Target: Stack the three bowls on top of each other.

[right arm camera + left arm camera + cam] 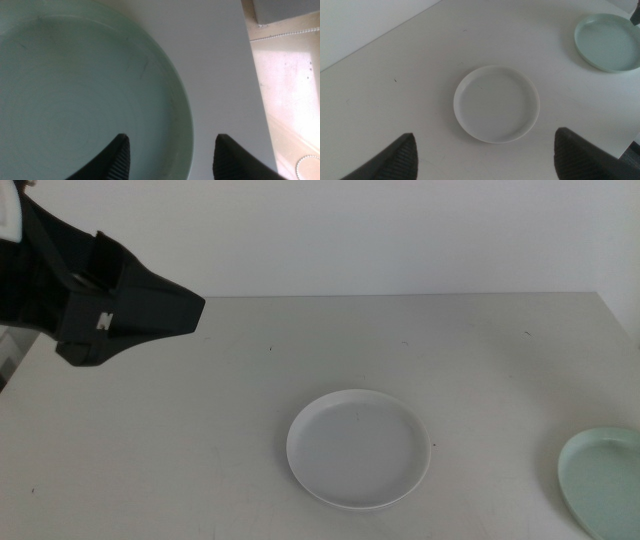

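A white bowl (pixel 358 448) lies upright in the middle of the table, also seen in the left wrist view (pixel 496 104). A pale mint green bowl (pixel 605 480) lies at the table's near right, cut off by the picture's edge. My left gripper (pixel 150 310) hangs high over the table's far left, open wide and empty (pixel 485 131), well away from the white bowl. My right gripper (pixel 172 136) is open, close over the mint bowl (pixel 75 90). One jaw is over the bowl's inside and the other over the table outside its rim. It is out of the middle view.
The white table (pixel 200 430) ends close to the mint bowl on the right (pixel 247 60), with floor beyond it. A pale wall stands behind the table's far edge.
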Robot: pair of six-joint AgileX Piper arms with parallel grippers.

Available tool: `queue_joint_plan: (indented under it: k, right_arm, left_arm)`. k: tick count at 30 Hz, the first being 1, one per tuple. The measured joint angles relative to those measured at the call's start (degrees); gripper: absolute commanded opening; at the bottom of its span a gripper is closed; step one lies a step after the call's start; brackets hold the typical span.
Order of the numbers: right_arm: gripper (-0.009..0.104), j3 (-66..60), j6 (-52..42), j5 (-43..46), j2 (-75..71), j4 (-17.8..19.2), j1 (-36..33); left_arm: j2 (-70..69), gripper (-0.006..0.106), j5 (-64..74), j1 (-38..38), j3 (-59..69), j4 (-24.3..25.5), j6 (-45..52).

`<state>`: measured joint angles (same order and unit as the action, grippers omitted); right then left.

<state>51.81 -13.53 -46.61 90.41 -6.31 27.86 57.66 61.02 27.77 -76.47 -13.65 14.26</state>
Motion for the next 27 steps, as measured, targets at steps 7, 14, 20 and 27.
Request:
queue_joint_plan:
  k: [7, 14, 20, 27]
  right_arm:
    - [0.043, 0.3, -0.5, 3.3, 2.7, 1.1, 0.0]
    - [0.043, 0.4, -0.7, 4.3, 6.2, 1.3, 0.0]
    - [0.043, 0.4, -0.7, 5.4, 7.9, 1.3, 0.0]
    - [0.038, 0.5, -0.9, 6.1, 9.6, 1.3, 0.0]
  left_arm:
    - [0.0, 0.105, 0.0, 0.0, 0.0, 0.0, 0.0]
    - [0.0, 0.105, 0.0, 0.0, 0.0, 0.1, 0.0]
    - [0.0, 0.105, 0.0, 0.0, 0.0, 0.1, 0.0]
    - [0.0, 0.105, 0.0, 0.0, 0.0, 0.1, 0.0]
